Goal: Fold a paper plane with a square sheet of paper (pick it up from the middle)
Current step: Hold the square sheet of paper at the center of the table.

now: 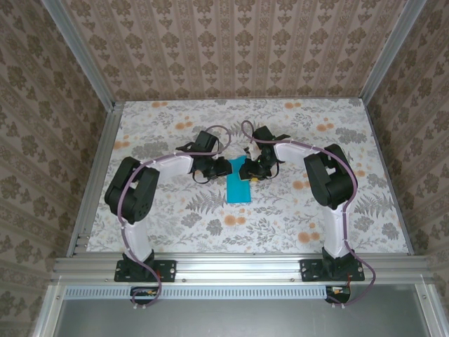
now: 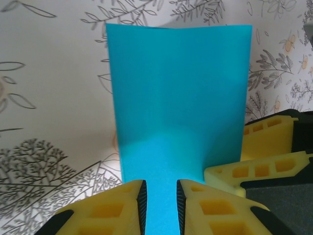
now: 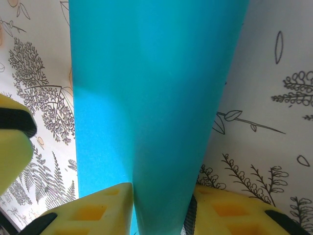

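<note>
Right wrist view: right pincer [image 3: 161, 198] straddles the square sheet of paper [image 3: 156, 98]. Left wrist view: left pincer [image 2: 160, 191] straddles it, grip unclear.

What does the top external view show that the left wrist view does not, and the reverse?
Top external: the whole left arm and right arm, bolted at the near edge, and the patterned walls. Left wrist: a faint lengthwise crease in the blue sheet, which runs on between the left gripper's yellow fingers. Both: the blue sheet on the flowered table, with the right gripper close beside the left at one end.
</note>
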{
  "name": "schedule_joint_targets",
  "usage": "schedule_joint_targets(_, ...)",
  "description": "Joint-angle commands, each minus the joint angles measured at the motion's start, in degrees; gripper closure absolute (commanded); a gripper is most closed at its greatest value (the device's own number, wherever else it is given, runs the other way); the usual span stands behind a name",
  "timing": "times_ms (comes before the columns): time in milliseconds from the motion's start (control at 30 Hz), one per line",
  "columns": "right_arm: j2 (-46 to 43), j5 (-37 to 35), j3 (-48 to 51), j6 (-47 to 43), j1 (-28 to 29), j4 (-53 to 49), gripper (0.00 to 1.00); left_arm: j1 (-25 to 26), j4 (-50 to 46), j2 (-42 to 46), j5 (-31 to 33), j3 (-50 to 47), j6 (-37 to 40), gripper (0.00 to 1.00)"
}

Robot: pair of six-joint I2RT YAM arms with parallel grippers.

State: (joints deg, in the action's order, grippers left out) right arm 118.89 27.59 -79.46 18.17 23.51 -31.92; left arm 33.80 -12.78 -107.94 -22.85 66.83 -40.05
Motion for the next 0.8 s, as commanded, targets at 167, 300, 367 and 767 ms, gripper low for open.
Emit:
schedule_joint_targets(167,4.5,-7.37,1.41,0.07,-0.24,-3.03,0.65,1.0,-1.71,-3.15,-2.02,2.6,1.29,0.78)
schedule_joint_targets(300,4.58,-7.37,1.44,-0.49,-0.18,-3.23,0.65,1.0,-1.81,-3.59,-2.19,2.7,1.28,0.79)
schedule_joint_targets(367,4.59,-7.34,1.51,-0.9,-0.15,-3.32,0.65,1.0,-1.81,-3.67,-2.35,2.69,1.28,0.79)
schedule_joint_targets(767,5.03,-7.03,1.37,-0.64,-0.03,-3.21,0.64,1.44,-1.7,-3.86,-3.25,3.11,1.09,0.79)
